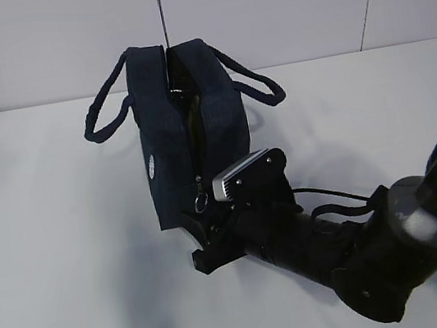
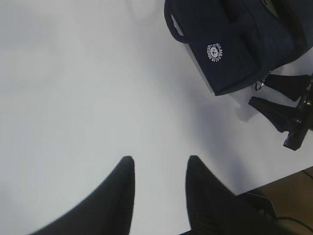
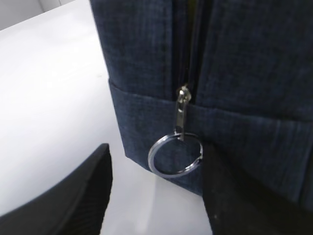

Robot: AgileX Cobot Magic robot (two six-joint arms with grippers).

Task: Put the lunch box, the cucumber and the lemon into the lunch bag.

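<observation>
Left claw (image 2: 159, 169): released, empty, hovering over bare counter (image 2: 88, 88), well apart from the lunch bag (image 1: 188, 127). Lunch bag: upright near counter centre, handles splayed to either side, zipper (image 3: 188, 58) running down the near end face, slider low, ring pull (image 3: 175, 155) hanging close to the counter. Lunch box, cucumber, lemon: not visible in any view. Right claw (image 1: 209, 236): released, jaws spread either side of the ring pull, nothing gripped. Step in hand, by judgement: seizing the ring pull. Centre the ring between the fingers, close on the metal only, avoid pinching fabric, pull along the zipper line. Risk: bag tipping or sliding unbraced.
</observation>
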